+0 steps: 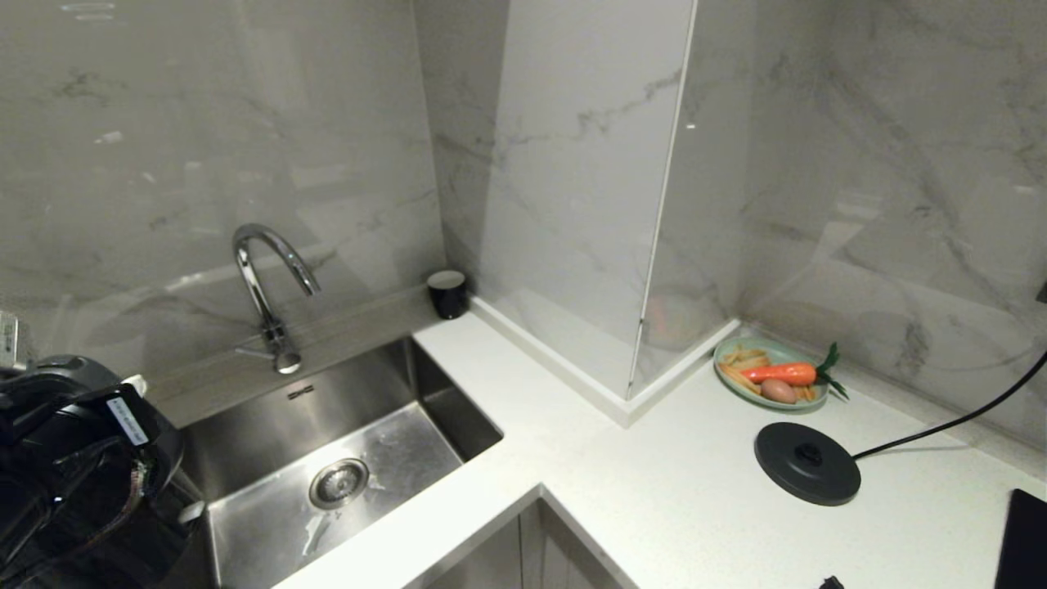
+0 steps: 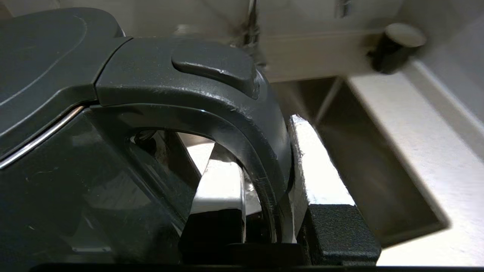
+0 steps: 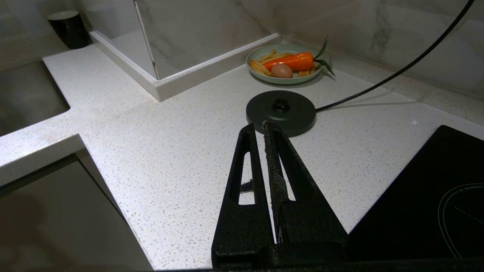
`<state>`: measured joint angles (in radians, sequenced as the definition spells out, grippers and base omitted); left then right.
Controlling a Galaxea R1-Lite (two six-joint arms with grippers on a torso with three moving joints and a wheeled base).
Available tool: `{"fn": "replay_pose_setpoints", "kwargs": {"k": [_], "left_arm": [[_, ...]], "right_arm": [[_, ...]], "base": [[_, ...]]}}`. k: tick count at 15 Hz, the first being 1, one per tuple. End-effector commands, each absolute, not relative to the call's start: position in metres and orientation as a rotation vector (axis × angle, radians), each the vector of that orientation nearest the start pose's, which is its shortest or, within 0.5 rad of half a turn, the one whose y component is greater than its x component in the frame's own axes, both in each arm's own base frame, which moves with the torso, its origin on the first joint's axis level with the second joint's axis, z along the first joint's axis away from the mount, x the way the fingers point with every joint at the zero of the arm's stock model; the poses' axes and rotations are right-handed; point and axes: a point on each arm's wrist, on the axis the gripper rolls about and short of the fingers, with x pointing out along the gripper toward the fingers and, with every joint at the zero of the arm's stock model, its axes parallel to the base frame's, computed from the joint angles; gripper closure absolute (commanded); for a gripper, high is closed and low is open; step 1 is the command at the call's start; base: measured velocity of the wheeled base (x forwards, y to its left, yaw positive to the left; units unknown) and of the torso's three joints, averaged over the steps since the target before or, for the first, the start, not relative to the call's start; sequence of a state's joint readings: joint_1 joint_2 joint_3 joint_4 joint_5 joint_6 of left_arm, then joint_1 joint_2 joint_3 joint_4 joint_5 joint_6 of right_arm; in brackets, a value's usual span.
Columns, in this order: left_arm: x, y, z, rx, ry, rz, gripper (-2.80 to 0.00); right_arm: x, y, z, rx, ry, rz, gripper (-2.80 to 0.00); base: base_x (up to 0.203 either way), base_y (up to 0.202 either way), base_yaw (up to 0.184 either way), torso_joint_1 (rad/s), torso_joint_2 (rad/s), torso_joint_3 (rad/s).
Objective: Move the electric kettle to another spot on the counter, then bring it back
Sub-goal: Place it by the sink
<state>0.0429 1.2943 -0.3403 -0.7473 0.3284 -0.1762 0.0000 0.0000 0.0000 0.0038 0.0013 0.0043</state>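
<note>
The electric kettle (image 2: 56, 170), glossy black with a flat lid, fills the left wrist view. My left gripper (image 2: 264, 139) is shut on its loop handle (image 2: 242, 102), one white-padded finger (image 2: 223, 177) inside the loop and the other outside. In the head view the kettle (image 1: 74, 376) and left arm form a dark mass at the lower left, by the sink's near-left corner. The white speckled counter (image 1: 622, 491) spreads to the right. My right gripper (image 3: 258, 125) hangs shut and empty above the counter, just short of the base disc.
A steel sink (image 1: 270, 442) with a curved tap (image 1: 266, 286) lies beside the kettle. A small black cup (image 1: 447, 293) stands in the corner. The black base disc (image 1: 806, 462) with its cord (image 1: 957, 421), a green plate (image 1: 728, 372) of food and the hob (image 1: 1022, 540) sit right.
</note>
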Motion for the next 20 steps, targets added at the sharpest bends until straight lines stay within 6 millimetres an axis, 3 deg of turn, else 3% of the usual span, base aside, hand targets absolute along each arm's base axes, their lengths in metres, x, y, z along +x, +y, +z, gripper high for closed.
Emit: {"fn": "replay_pose_setpoints", "kwargs": {"k": [1, 6, 13, 20], "left_arm": [[0.198, 0.04, 0.152, -0.163, 0.26, 0.44, 0.0], [0.224, 0.071, 0.133, -0.18, 0.263, 0.498, 0.0], [0.237, 0.106, 0.113, -0.091, 0.214, 0.598, 0.0], [0.241, 0.114, 0.087, 0.012, 0.158, 0.614, 0.0]], "right_arm": [[-0.023, 0.0, 0.075, 0.005, 0.005, 0.002, 0.0], [-0.023, 0.0, 0.075, 0.005, 0.003, 0.002, 0.0], [-0.023, 0.0, 0.075, 0.005, 0.005, 0.002, 0.0], [-0.023, 0.0, 0.075, 0.004, 0.005, 0.002, 0.0]], "base": [[0.0, 0.0, 0.0, 0.0, 0.0, 0.0], [0.0, 0.0, 0.0, 0.0, 0.0, 0.0], [0.0, 0.0, 0.0, 0.0, 0.0, 0.0], [0.0, 0.0, 0.0, 0.0, 0.0, 0.0]]}}
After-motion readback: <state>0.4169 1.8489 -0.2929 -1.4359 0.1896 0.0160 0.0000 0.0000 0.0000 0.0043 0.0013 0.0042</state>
